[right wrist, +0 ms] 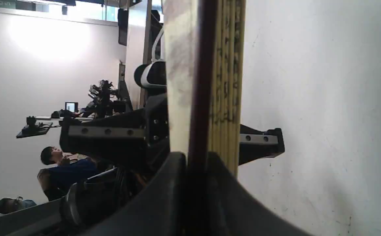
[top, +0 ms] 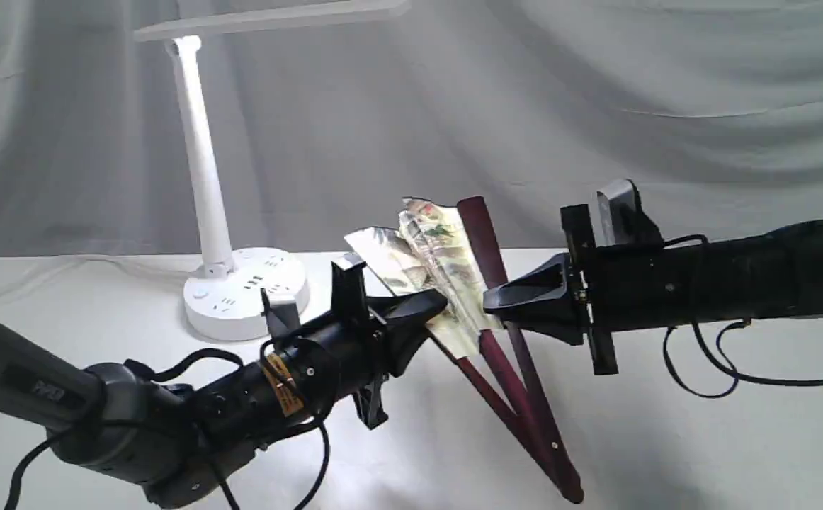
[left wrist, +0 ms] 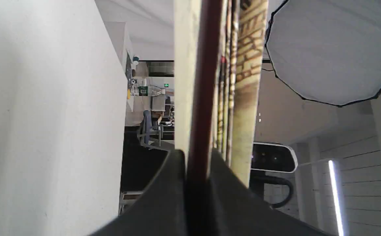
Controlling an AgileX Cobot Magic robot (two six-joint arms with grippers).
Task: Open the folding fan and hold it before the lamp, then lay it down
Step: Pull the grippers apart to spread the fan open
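Two pincers meet over a white table [top: 666,439], one from each side. The table top is flat and a bit shiny. Behind it hangs a pale grey cloth [top: 596,106] full of soft folds. The wrist views look out into a big room. There is a round white light screen [left wrist: 334,49], a small camera with a white rim [left wrist: 272,157], desks with gear, and a person in a blue top [right wrist: 66,170].

The lamp [top: 202,177] stands at the back left of the table. Its round base has sockets on top, and its flat head sticks out high above.

The folding fan [top: 440,265] is in the middle, to the right of the lamp. It is only a little bit open, with the painted paper bunched in pleats. Its dark red sticks [top: 552,453] run down to the joint, low at the front. I cannot tell if the joint touches the table.

The left pincer [top: 434,306] is pinching one dark red outer stick of the fan. The right pincer [top: 491,306] is pinching the other outer stick. Their tips are near each other, with the paper between them.

A black part on the left arm [top: 135,418] hides a bit of the lamp base. The right pincer covers part of a red stick. Black cables [top: 702,368] hang under the right arm [top: 737,273].
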